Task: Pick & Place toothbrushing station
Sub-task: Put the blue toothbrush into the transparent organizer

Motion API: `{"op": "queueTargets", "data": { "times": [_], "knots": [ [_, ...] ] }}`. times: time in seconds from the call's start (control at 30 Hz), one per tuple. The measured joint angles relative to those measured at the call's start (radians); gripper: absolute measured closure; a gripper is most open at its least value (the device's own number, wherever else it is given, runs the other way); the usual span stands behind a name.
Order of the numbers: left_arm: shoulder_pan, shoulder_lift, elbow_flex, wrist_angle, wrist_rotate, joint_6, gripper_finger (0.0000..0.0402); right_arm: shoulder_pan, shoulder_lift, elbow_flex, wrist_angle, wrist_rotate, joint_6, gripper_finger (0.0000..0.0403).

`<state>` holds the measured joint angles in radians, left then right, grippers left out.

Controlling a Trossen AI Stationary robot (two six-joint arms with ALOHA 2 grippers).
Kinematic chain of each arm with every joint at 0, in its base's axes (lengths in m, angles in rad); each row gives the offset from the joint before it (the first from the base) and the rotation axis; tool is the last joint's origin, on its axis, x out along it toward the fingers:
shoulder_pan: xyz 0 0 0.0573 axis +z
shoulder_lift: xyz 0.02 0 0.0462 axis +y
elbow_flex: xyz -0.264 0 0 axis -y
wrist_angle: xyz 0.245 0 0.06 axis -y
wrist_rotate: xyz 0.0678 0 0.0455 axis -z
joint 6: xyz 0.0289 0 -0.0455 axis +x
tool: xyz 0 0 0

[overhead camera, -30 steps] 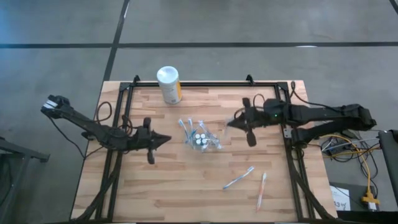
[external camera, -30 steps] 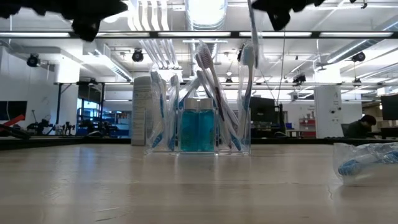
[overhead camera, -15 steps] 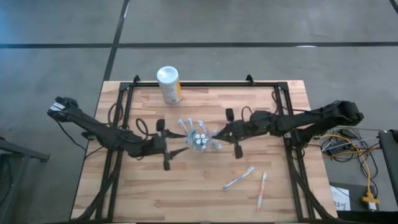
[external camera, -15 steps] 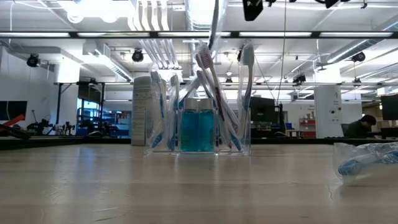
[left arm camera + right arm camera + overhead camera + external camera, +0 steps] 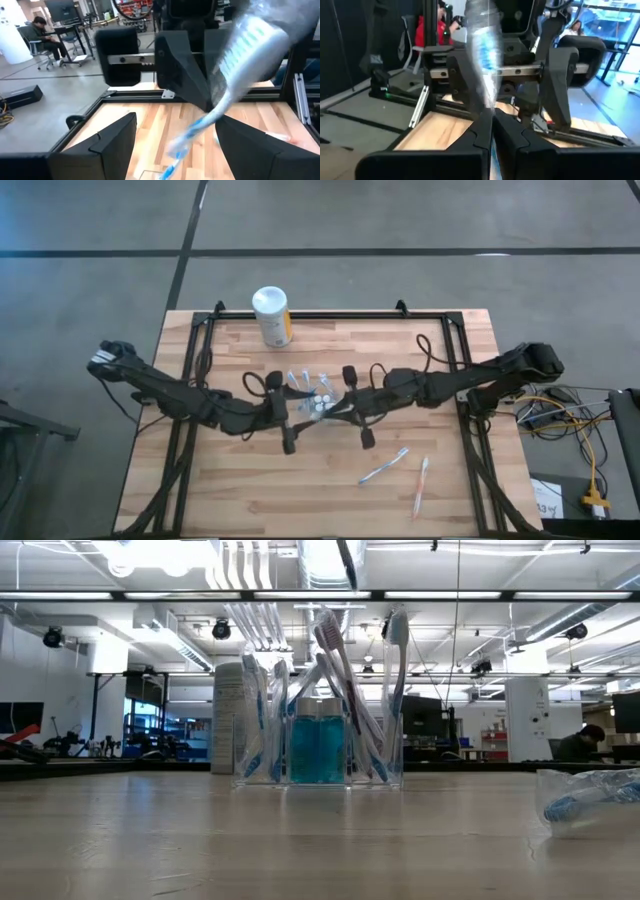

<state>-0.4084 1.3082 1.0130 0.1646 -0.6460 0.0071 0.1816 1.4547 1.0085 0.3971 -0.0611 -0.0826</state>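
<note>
The clear cup (image 5: pixel 318 745) stands mid-table, holding several white and light-blue toothbrushes and teal tubes (image 5: pixel 318 748). Seen from above, the cup (image 5: pixel 318 398) lies between my two grippers. My right gripper (image 5: pixel 337 408) reaches in from the right, shut on a wrapped toothbrush (image 5: pixel 482 47). My left gripper (image 5: pixel 303 413) faces it from the left, open (image 5: pixel 175 145). The toothbrush's lower end (image 5: pixel 172 152) shows between the left fingers. I see no touch there. My right gripper pinches the wrapped toothbrush at the middle of its handle (image 5: pixel 216 102) between its two fingers. The fingers lie level, coming from the table's right, across the brush. The brush is lifted clear and tilted, with its bristle head (image 5: pixel 252 37) up and its handle end down.
A white canister with a yellow label (image 5: pixel 271 316) stands at the far edge. Two loose toothbrushes (image 5: pixel 384 466) (image 5: pixel 421 484) lie near the front right. A wrapped one (image 5: pixel 590 795) shows at the right of the low view. A black frame (image 5: pixel 300 316) borders the table.
Both grippers have moved in toward the cup from either side, and now face each other above it. My left gripper has opened. My right gripper has stayed shut and carried the toothbrush from the table's right toward the middle.
</note>
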Motion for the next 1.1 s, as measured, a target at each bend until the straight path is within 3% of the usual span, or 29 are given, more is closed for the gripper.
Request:
{"op": "queueTargets", "data": {
  "times": [0.43,0.77,0.93,1.1],
  "knots": [
    [-0.011,-0.007,-0.002,0.0,0.05,-0.006,0.0127,0.011,0.057,0.1,-0.076,0.008,-0.022,0.0395],
    [-0.03,0.003,-0.003,0.088,0.046,0.0,0.0144,0.016,0.051,0.07,0.06,0.011,-0.052,0.0395],
    [-0.028,0.015,-0.003,0.105,0.046,0.002,0.0192,0.029,0.052,0.069,0.06,0.011,-0.058,0.0395],
    [-0.024,0.021,-0.003,0.117,0.047,0.003,0.0299,0.035,0.052,0.069,0.076,0.011,-0.069,0.0395]
  ]
}}
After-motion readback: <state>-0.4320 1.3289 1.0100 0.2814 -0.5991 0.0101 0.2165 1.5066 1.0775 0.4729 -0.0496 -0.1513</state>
